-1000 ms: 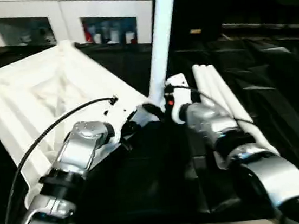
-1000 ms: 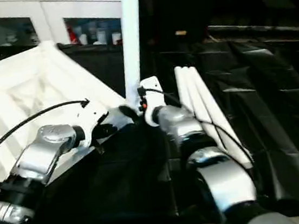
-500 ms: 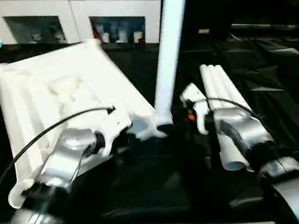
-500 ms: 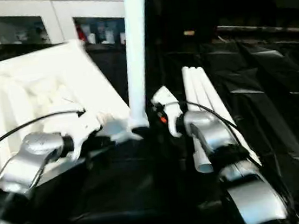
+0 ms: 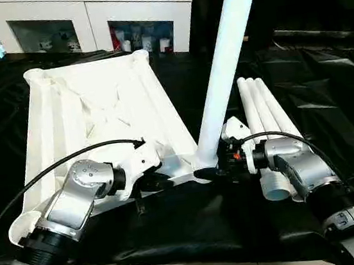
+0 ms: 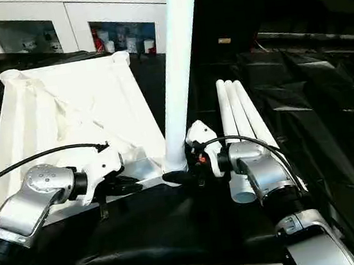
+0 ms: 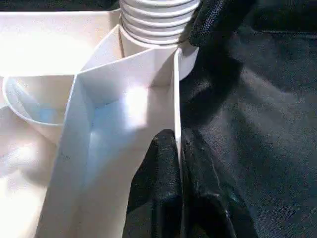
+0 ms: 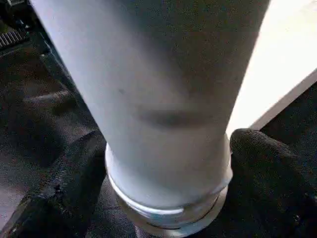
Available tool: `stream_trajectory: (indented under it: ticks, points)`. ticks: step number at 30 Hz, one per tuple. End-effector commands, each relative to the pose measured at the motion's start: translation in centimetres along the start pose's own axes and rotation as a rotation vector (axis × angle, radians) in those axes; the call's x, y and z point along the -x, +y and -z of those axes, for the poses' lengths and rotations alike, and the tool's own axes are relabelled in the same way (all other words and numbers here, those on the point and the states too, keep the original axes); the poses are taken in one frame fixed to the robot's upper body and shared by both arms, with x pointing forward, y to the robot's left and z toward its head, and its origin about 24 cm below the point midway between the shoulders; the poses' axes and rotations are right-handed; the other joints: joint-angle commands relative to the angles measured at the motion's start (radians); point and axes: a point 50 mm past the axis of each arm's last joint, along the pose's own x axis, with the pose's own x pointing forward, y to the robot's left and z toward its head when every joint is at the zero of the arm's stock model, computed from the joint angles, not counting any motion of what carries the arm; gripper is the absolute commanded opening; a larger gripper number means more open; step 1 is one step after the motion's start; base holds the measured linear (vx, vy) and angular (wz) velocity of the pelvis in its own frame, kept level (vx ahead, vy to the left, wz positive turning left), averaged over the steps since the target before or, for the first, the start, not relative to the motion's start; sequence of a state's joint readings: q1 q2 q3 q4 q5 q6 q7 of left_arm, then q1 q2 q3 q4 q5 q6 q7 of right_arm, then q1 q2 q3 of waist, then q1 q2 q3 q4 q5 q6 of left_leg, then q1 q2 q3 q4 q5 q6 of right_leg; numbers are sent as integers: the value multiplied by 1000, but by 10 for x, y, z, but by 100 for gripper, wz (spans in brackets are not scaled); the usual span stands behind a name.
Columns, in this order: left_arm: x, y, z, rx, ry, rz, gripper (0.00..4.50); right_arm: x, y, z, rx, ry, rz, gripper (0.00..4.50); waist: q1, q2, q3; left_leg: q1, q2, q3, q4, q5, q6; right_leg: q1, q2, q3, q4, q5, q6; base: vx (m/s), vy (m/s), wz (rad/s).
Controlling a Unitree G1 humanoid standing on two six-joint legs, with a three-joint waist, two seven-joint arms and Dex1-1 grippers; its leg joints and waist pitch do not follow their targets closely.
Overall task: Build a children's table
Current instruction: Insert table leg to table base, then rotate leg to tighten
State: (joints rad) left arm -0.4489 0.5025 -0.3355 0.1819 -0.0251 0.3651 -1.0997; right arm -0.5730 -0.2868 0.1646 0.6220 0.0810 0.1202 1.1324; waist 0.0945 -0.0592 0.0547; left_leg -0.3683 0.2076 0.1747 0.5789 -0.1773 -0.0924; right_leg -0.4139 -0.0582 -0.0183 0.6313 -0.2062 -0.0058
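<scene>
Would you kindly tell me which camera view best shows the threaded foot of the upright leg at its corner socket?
The left wrist view: the ribbed foot of the upright leg sits in the corner socket. The right wrist view shows the foot between the right tool's fingers. The eye views show the leg's long shaft, its foot small.

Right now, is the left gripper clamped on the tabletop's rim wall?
Yes, the left gripper is shut with one finger each side of the tabletop rim wall.

Both silver forearms reach forward and angle inward toward each other. The left gripper (image 7: 179,163) has its black fingers pinched tight together. The right gripper (image 8: 168,198) stands spread wide, one finger (image 8: 69,183) on either side.
</scene>
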Motion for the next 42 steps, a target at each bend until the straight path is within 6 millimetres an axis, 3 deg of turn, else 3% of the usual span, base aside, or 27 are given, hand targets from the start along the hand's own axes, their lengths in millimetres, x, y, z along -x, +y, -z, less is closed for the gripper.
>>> stream_trajectory:
  ticks: [1, 4, 5, 9, 10, 13, 15, 18, 21, 25, 31, 35, 38, 41, 42]
  points:
    - [-2, -2, -18, -54, -89, 26, 0, 2, -2, -6, 11, -17, 7, 418, -2, 3, -68, 12, 15, 6, -53, -92, 49, 61, -56, 29, -57, 35, -242, 0, 0, 0]
    - [-2, -2, -18, -52, -90, 23, 0, 1, -2, -6, -1, -26, 9, 418, -2, 1, -69, 11, 15, 6, -51, -78, 56, 62, -56, 29, -55, 53, -245, 0, 0, 0]
    - [-2, -2, -18, -51, -91, 23, 0, 1, -2, -6, -4, -28, 10, 392, -1, 2, -69, 11, 15, 7, -51, -77, 57, 62, -56, 29, -54, 55, -246, 0, 0, 0]
    - [-2, -2, -16, -40, -91, 19, 0, -2, -1, -3, -21, -29, 6, 379, -2, 3, -69, 12, 15, 6, -51, -80, 58, 62, -56, 28, -54, 48, -247, 0, 0, 0]
    - [-2, -2, -15, -37, -89, 18, 0, -2, 0, -2, -24, -27, 7, 350, -1, 3, -70, 12, 15, 6, -50, -76, 58, 62, -56, 28, -53, 51, -247, 0, 0, 0]
    - [-3, -1, -14, -24, -89, 8, 0, -5, 0, 2, -47, -28, 30, 338, -1, 6, -70, 11, 14, 6, -50, -73, 57, 62, -57, 28, -52, 56, -249, 0, 0, 0]
    - [-4, 0, -14, -12, -92, -3, 0, -8, 2, 5, -73, -41, 51, 308, -4, 4, -70, 11, 14, 5, -50, -76, 54, 63, -56, 28, -53, 56, -248, 0, 0, 0]
    - [-7, 4, -13, 11, -97, -39, 0, -15, 3, 10, -129, -72, 118, 296, -6, 12, -68, 13, 15, 4, -53, -107, 35, 61, -57, 28, -57, 11, -240, 0, 0, 0]
    - [-9, 6, -14, 27, -104, -64, 0, -21, 3, 13, -168, -86, 173, 285, -10, 11, -66, 13, 14, 3, -56, -129, 19, 60, -56, 29, -61, -26, -232, 0, 0, 0]
    - [-22, 15, -17, 88, -95, -154, 0, -45, 8, 21, -250, -82, 322, 282, -15, 20, -63, 16, 13, 1, -60, -186, -16, 56, -59, 30, -71, -118, -212, 0, 0, 0]
    - [-49, 23, -27, 192, -66, -308, 0, -83, 16, 16, -322, -59, 521, 281, -25, 19, -57, 25, 10, -4, -67, -275, -50, 47, -61, 33, -90, -307, -161, 0, 0, 0]
    - [-56, 24, -30, 176, -45, -337, 0, -98, 22, 7, -301, -61, 507, 281, -28, 17, -60, 21, 10, -6, -67, -271, -34, 48, -60, 32, -89, -274, -149, 0, 0, 0]
    - [-54, 26, -31, 156, -53, -345, 0, -97, 21, 5, -280, -71, 488, 281, -27, 13, -61, 18, 10, -4, -67, -249, -19, 50, -59, 32, -86, -229, -155, 0, 0, 0]
    - [-50, 26, -31, 149, -70, -329, 0, -95, 19, 0, -273, -108, 466, 281, -29, 13, -60, 18, 10, -3, -67, -256, -14, 48, -60, 32, -89, -241, -155, 0, 0, 0]
    - [-48, 25, -29, 132, -67, -314, 0, -92, 16, -3, -272, -135, 455, 337, -29, 14, -59, 18, 10, -3, -67, -262, -13, 48, -60, 32, -90, -254, -153, 0, 0, 0]
